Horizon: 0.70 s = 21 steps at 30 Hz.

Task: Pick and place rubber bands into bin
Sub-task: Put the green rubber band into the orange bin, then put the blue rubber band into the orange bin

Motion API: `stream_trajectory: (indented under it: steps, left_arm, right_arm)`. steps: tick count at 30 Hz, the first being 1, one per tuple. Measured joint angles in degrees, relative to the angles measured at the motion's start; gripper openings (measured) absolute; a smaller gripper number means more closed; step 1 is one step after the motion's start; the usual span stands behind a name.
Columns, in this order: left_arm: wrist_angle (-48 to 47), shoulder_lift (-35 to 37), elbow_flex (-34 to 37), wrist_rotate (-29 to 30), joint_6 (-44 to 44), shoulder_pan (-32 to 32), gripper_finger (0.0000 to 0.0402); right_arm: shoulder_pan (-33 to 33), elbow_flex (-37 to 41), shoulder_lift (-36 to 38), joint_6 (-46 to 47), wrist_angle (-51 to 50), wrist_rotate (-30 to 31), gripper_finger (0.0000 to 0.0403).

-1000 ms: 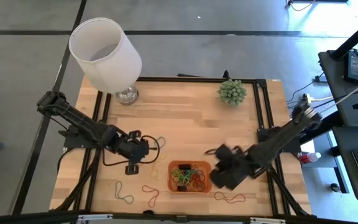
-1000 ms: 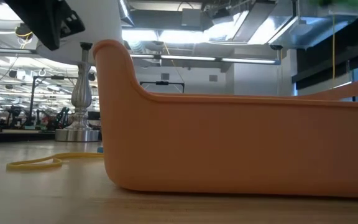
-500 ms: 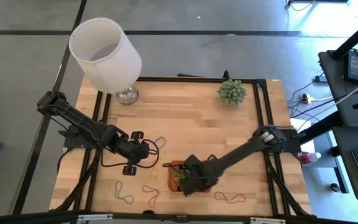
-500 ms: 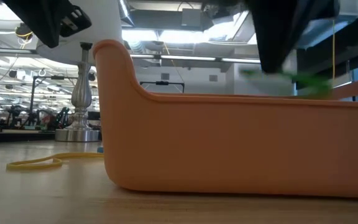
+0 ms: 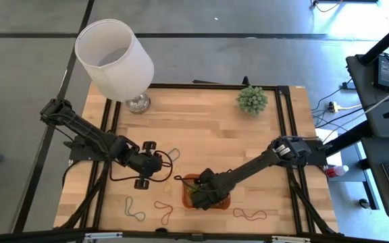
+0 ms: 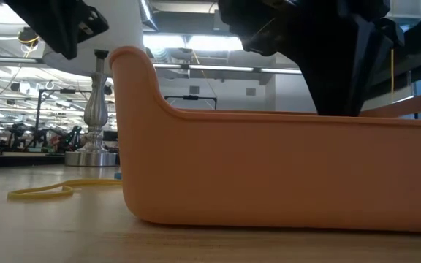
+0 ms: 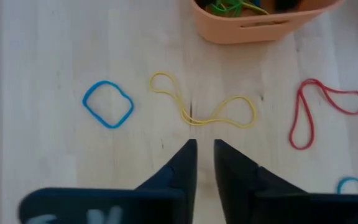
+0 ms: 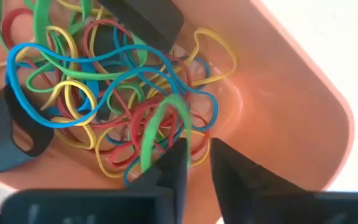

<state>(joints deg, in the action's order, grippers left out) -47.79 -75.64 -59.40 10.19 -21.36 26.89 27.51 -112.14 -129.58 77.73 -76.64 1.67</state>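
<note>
The orange bin (image 5: 218,200) sits near the table's front edge, holding many coloured rubber bands (image 8: 98,93). My right gripper (image 8: 197,158) points down into the bin, its fingers a little apart, with a green band (image 8: 160,127) beside one fingertip. In the high view it stands at the bin's middle. My left gripper (image 7: 205,149) hovers left of the bin (image 5: 159,164), narrowly open with nothing between its fingers, above a yellow band (image 7: 204,112) that lies flat on the wood. A blue band (image 7: 107,104) and a red band (image 7: 319,109) lie near it. My right gripper has the green band's loop (image 8: 151,146) right beside one fingertip. Nothing lies in the gap between the fingers. Whether that finger touches the band, I cannot tell. The band rests on the pile in the bin.
A lamp with a white shade (image 5: 113,57) stands at the far left, a small plant (image 5: 252,100) at the far right. More bands lie along the front edge (image 5: 135,209) (image 5: 248,214). Two black pieces (image 8: 145,22) lie in the bin.
My right gripper has swung from the bin's right side toward the table's left and gone down into the bin, tipping to point down. It carried a green band, which showed above the bin's rim half a second ago and now lies inside.
</note>
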Motion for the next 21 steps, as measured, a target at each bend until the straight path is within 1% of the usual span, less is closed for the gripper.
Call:
stream_trajectory:
  steps: [8, 12, 16, 17, 18, 19, 21]
  left_arm:
    - [0.01, 0.0, 0.0, 5.83, -2.22, 0.0, 0.0142]
    - [0.0, 0.0, 0.0, 6.54, -3.47, 0.0, 0.0174]
    - [0.02, 0.0, 0.0, 5.73, -3.53, 0.0, 0.0182]
    - [0.02, 0.0, 0.0, 5.73, -3.5, 0.0, 0.0182]
    - [0.05, 0.0, 0.0, 5.73, -3.52, 0.0, 0.0182]
    - [0.04, 0.0, 0.0, 5.85, -3.53, 0.0, 0.0182]
    - [0.14, -0.01, 0.0, 7.2, -3.56, 0.0, 0.0182]
  right_arm:
    - [0.0, 0.0, 0.02, -0.48, 0.0, 0.13, 0.0148]
    - [-0.02, 0.0, 1.15, -1.33, 0.4, 0.13, 0.0176]
    - [0.0, -0.04, 3.78, -10.15, 6.91, -0.59, 0.018]
    - [0.0, -0.13, 4.39, -11.11, 7.25, -0.05, 0.0177]
    - [0.01, -0.13, 5.14, -11.0, 5.97, 1.64, 0.0174]
    - [0.02, -0.13, 5.66, -9.77, 2.61, 3.55, 0.0171]
    - [-0.2, -0.07, 6.32, -7.67, -4.55, 5.19, 0.0163]
